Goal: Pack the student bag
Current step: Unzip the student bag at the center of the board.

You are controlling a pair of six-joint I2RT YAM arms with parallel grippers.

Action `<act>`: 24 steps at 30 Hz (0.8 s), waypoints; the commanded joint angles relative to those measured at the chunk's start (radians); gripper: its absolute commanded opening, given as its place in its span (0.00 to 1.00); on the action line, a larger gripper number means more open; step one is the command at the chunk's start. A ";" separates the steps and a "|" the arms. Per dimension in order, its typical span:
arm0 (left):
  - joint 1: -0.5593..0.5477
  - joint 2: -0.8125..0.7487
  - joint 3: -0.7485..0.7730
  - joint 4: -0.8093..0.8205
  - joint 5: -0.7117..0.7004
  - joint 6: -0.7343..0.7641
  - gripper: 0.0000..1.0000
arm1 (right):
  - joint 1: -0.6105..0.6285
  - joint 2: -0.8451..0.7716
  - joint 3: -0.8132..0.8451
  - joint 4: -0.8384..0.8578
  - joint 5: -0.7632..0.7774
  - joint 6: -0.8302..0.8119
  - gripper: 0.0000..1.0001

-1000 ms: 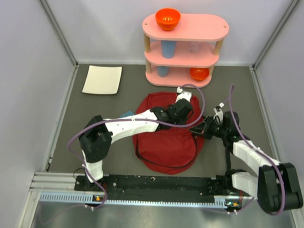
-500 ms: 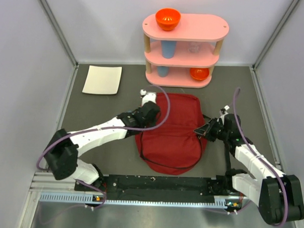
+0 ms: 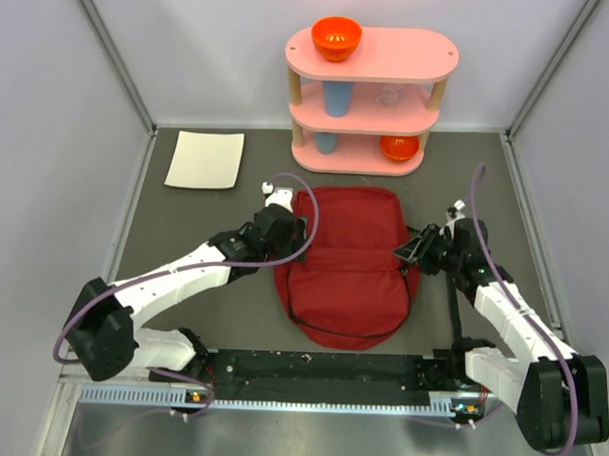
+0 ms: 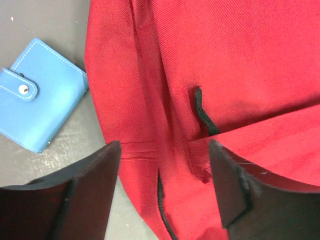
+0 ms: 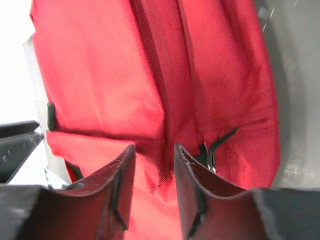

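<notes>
The student bag (image 3: pixel 348 265), dark red with black zipper lines, lies flat in the middle of the grey table. My left gripper (image 3: pixel 288 225) hovers at its left edge, open. In the left wrist view the left gripper (image 4: pixel 165 165) has red fabric and a zipper line (image 4: pixel 161 192) below the gap, nothing held. A blue wallet (image 4: pixel 37 95) lies on the table just left of the bag. My right gripper (image 3: pixel 414 254) is at the bag's right edge. In the right wrist view the right gripper (image 5: pixel 154 165) has its jaws narrowly apart, a fold of red fabric in the gap, a zipper pull (image 5: pixel 215 150) beside it.
A pink three-tier shelf (image 3: pixel 431 54) stands at the back with an orange bowl (image 3: pixel 336 37) on top, blue cups (image 3: pixel 336 97) and another orange bowl (image 3: pixel 398 147) lower down. A white sheet (image 3: pixel 205 159) lies at the back left. Walls close in both sides.
My left arm has drawn back leftward off the bag and its jaws have opened. The bag's top now lies flat. The right jaws have parted slightly.
</notes>
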 commanded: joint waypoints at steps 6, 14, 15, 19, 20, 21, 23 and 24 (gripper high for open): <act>0.047 -0.131 -0.003 -0.087 -0.135 0.036 0.98 | -0.034 -0.029 0.225 -0.130 0.085 -0.123 0.69; 0.274 -0.243 -0.156 -0.029 0.022 -0.079 0.99 | 0.064 -0.013 0.311 -0.066 -0.087 -0.140 0.74; 0.295 -0.252 -0.192 -0.014 0.050 -0.085 0.99 | 0.094 0.006 0.331 -0.068 -0.078 -0.149 0.74; 0.389 -0.305 -0.262 0.046 0.159 -0.130 0.99 | 0.301 0.171 0.476 -0.063 -0.046 -0.174 0.74; 0.423 -0.314 -0.270 0.049 0.170 -0.135 0.99 | 0.326 0.244 0.501 -0.054 -0.043 -0.178 0.74; 0.440 -0.318 -0.288 0.046 0.179 -0.138 0.99 | 0.357 0.288 0.527 -0.042 -0.041 -0.181 0.74; 0.501 -0.338 -0.314 0.062 0.222 -0.145 0.99 | 0.421 0.363 0.602 -0.026 -0.027 -0.183 0.73; 0.525 -0.345 -0.350 0.078 0.246 -0.151 0.99 | 0.432 0.448 0.628 -0.020 -0.036 -0.183 0.73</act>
